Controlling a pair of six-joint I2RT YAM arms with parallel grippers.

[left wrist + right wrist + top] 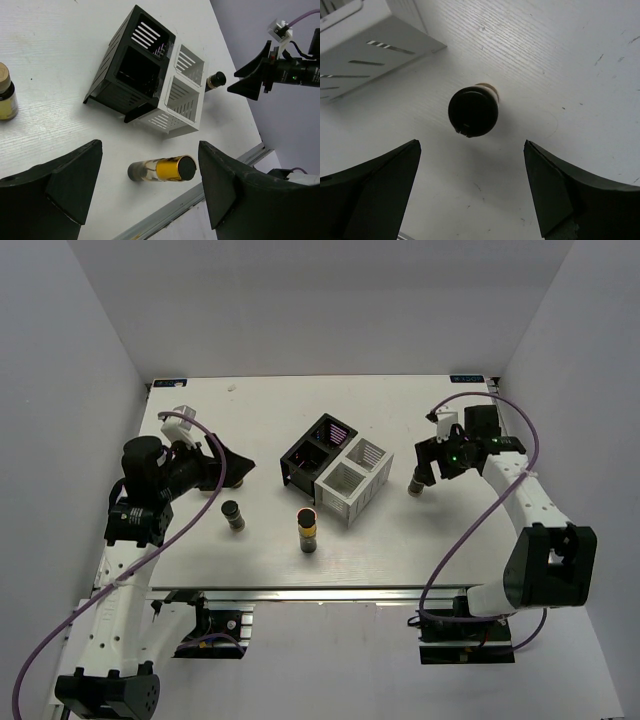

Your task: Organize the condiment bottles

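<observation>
At least four loose: you are looking at a left bottle (234,515), a middle bottle, a right bottle and a pale-capped one, all sitting out on the table (400,540).
Left hand (150,147): it is hovering released over the table to the left of the rack (297,475), fingers spread wide and gripping nothing.
Left bottle: it is standing near that hand and well apart from the rack, with nothing touching it.
Middle bottle: yellow-bodied and dark-capped, it is sitting just in front of the rack's near corner, outside it. In your left wrist view it is showing between the spread fingers.
Rack: its black half and white half are offering square compartments, and those you can see into are looking empty. The far black one is catching striped light, so I cannot tell about its floor.
Right bottle: dark-capped over a pale cream body, it is standing on the table just beside the white half.
Right hand: it is hanging released right above this bottle, one finger on each side and neither touching.
Progress: by my judgement you are only starting, since no bottle is showing in a compartment.
Remaining: all are waiting for a slot; the pale-capped one is showing at the left edge of your left wrist view.
Likely step: you are probably lining up the right hand to grasp the cream bottle.
</observation>
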